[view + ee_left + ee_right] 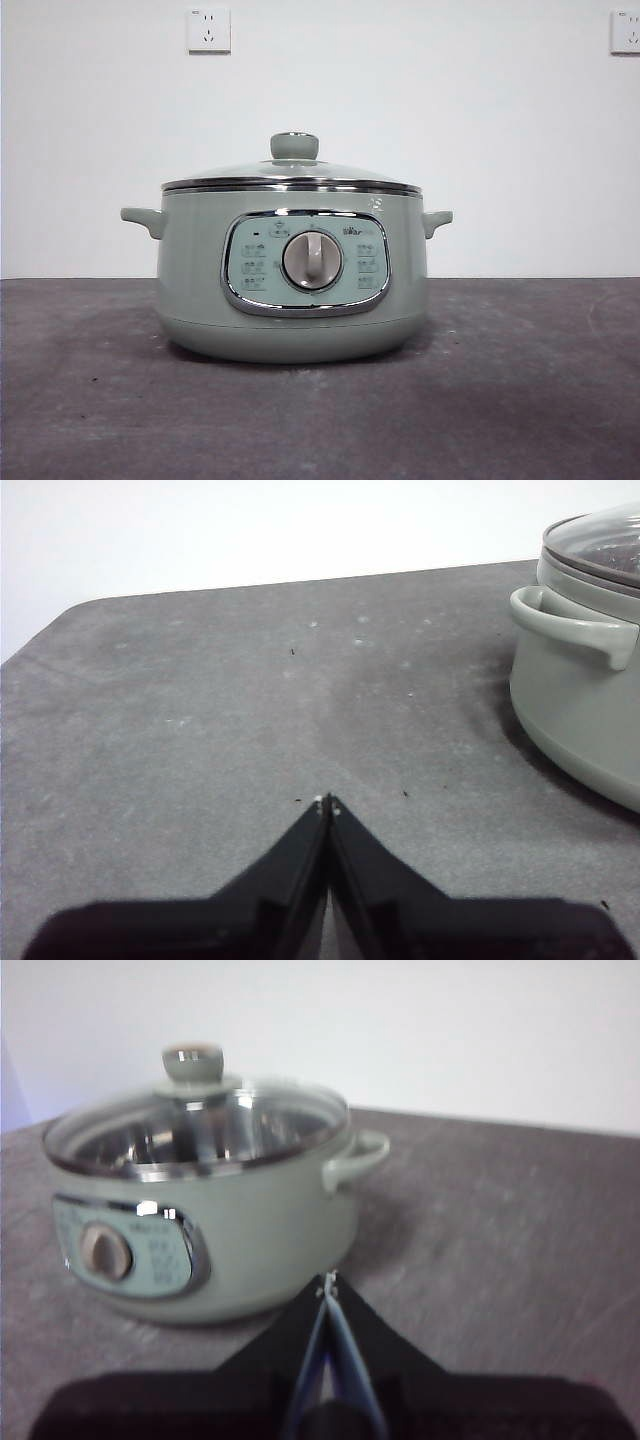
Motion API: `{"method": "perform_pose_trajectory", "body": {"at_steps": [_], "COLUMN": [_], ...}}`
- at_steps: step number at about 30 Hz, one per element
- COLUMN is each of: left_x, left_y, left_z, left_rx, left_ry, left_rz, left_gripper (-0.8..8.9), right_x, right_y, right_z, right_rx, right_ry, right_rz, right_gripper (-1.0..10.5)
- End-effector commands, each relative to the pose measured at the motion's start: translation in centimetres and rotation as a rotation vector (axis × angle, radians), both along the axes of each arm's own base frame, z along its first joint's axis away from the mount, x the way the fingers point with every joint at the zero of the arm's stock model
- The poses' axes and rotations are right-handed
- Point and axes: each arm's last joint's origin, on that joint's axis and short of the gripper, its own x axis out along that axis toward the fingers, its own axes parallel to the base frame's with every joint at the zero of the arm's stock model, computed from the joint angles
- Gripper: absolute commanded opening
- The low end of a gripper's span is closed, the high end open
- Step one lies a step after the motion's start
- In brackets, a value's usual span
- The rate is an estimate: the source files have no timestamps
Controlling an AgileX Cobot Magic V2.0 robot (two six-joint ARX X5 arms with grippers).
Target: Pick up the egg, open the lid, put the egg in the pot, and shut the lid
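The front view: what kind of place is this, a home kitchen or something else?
Probably a lab or test bench, not a kitchen: one pot with its lid on stands on a bare grey table, before a plain white wall with sockets.

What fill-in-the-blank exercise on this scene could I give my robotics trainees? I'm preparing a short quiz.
1. The lid sits ____ on the pot, covering it.
2. The fingers of the left gripper are ____ and hold nothing.
3. The knob on the lid is pale ____.
4. In the front view, the grey dial sits in the ____ of the control panel.

Missing words: closed; shut; green; middle
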Motion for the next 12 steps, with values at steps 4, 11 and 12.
{"method": "perform_pose_trajectory", "body": {"at_steps": [4,11,12], "left_x": [0.1,0.1,0.1], "left_y": [0.0,0.0,0.0], "left_z": [-0.5,-0.5,-0.5], "left_rx": [-0.006,-0.006,-0.006], "left_ry": [0.009,0.009,0.009], "left_rz": [0.004,0.004,0.004], "left_gripper": [-0.03,-0.03,-0.03], "right_x": [0.3,0.4,0.4], "right_y": [0.1,0.1,0.1], "right_z": [-1.8,-2.5,-2.5], "right_rx": [0.024,0.021,0.021], "right_ry": [0.065,0.102,0.102], "right_rz": [-0.006,-0.007,-0.008], "right_gripper": [0.0,0.0,0.0]}}
